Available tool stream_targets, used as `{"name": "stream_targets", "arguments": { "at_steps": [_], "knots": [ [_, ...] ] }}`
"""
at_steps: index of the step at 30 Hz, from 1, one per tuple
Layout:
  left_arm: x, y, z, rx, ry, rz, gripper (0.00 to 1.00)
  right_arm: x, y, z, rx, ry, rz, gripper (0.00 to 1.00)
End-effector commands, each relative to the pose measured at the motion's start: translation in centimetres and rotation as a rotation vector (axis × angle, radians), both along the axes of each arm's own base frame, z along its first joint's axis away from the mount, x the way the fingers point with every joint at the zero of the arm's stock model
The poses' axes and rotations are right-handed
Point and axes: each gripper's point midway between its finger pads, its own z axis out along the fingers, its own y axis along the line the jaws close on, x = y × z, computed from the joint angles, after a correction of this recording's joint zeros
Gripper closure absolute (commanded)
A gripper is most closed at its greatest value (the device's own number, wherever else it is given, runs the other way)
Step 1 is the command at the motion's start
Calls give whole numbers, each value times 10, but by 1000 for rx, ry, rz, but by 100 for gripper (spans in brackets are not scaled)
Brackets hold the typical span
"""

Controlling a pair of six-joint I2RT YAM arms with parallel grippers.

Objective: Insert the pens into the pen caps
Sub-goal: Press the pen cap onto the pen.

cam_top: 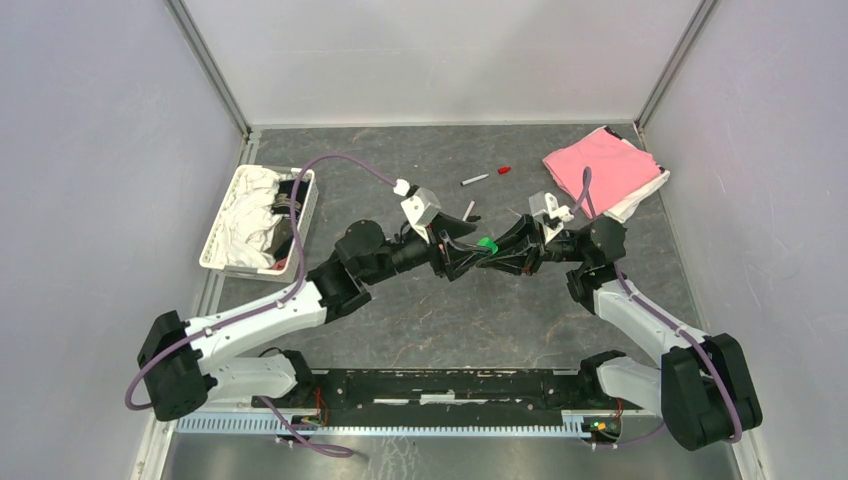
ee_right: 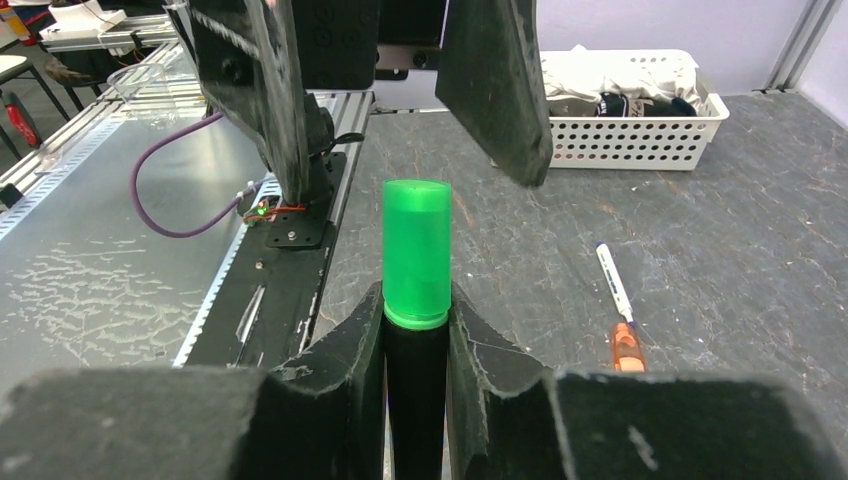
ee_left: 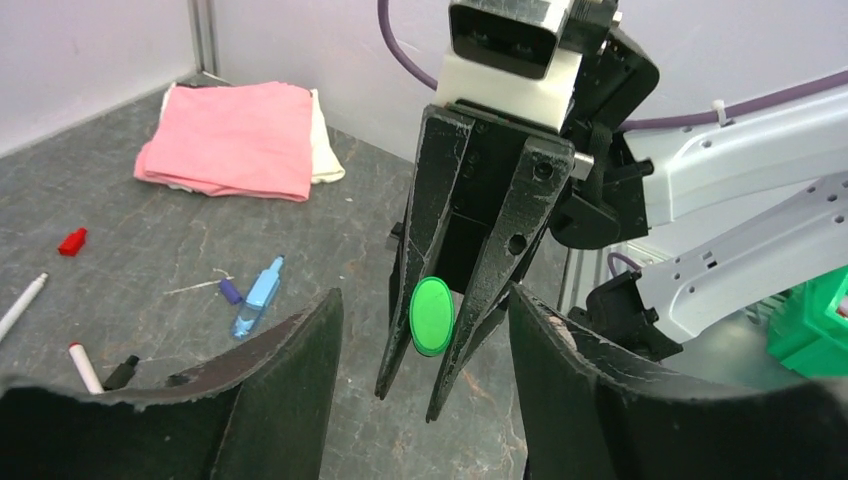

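Observation:
My right gripper [ee_right: 416,300] is shut on the chunky black-and-green marker [ee_right: 415,395], held above the table. Its green cap [ee_right: 417,255] sits on the front end, pointing at my left gripper. In the top view the green cap [cam_top: 487,243] lies between the two grippers at the table's middle. My left gripper [ee_left: 425,295] is open and empty, its fingers [ee_left: 270,400] on either side of the right gripper's tips and the cap's green end [ee_left: 432,316]. On the table lie a blue marker [ee_left: 258,297], a purple cap [ee_left: 231,290], a red cap [ee_left: 72,241] and thin white pens [ee_left: 22,305].
A folded pink cloth [cam_top: 600,168] lies at the back right. A white basket [cam_top: 258,218] of cloths stands at the left. A white pen with a blue end [ee_right: 628,348] lies on the table in the right wrist view. A metal rail [cam_top: 400,420] runs along the near edge.

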Motion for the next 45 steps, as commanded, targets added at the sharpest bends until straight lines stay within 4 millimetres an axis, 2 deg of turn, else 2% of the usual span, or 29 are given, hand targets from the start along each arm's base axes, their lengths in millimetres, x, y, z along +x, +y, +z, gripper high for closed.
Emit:
{"name": "stream_targets", "arguments": {
  "at_steps": [1, 2, 6, 7, 10, 13, 16, 21, 23, 26, 33, 35, 45],
  "knots": [
    [-1, -10, 22, -44, -63, -47, 36, 4, 1, 10, 14, -43, -14, 100],
    [-1, -12, 22, -39, -64, -54, 39, 4, 1, 10, 14, -41, -16, 100],
    [-2, -14, 20, -21, -60, -65, 67, 4, 1, 11, 16, -38, -20, 100],
    [-2, -14, 19, -18, -59, -68, 69, 5, 1, 11, 16, -33, -21, 100],
    [-3, -15, 16, -12, -56, -78, 97, 6, 2, 9, 12, -19, -26, 100],
    [-4, -18, 8, 15, -45, -100, 98, 8, 2, 8, 2, -14, -29, 100],
    [-14, -26, -11, 74, -19, -176, 98, 13, 2, 7, -21, -13, -43, 100],
    [-37, -29, -64, 188, 77, -314, 98, 18, 2, 10, -25, -14, -57, 100],
    [-47, -23, -88, 236, 118, -347, 98, 21, 0, 12, -12, -9, -71, 100],
    [-52, -14, -111, 270, 143, -342, 98, 26, -3, 12, 13, 11, -98, 100],
    [-58, -24, -139, 307, 166, -361, 98, 30, -6, -3, 15, 40, -130, 100],
    [-58, -26, -141, 296, 167, -362, 98, 28, -6, -8, 12, 42, -130, 100],
    [-72, -38, -162, 264, 232, -396, 98, 25, -11, 3, 61, 31, -138, 100]
  ]
}}
